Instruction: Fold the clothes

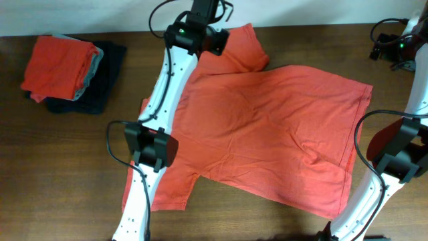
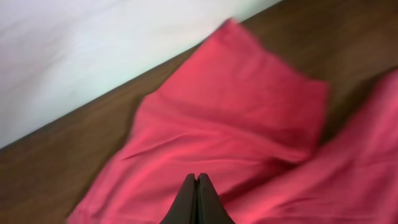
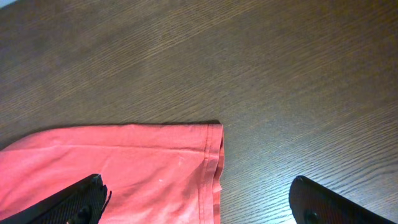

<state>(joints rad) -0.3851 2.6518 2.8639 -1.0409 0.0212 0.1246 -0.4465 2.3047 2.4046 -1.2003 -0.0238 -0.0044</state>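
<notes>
seeing the t-shirt (image 1: 267, 127) spread flat, table (image 3: 280, 74) open beyond its hem. left gripper (image 2: 197, 182) clenched at its sleeve, grasp unclear; right gripper (image 3: 196, 196) released, straddling its hem corner.

An orange-red short-sleeved T-shirt (image 1: 267, 127) lies spread open and lightly wrinkled across the middle of the wooden table (image 1: 67, 167), its hem (image 1: 354, 140) to the right. One sleeve (image 1: 237, 47) angles toward the far edge and the other toward the near edge. A second orange-red shirt (image 1: 57, 63), folded into a compact rectangle, sits at the far left.
</notes>
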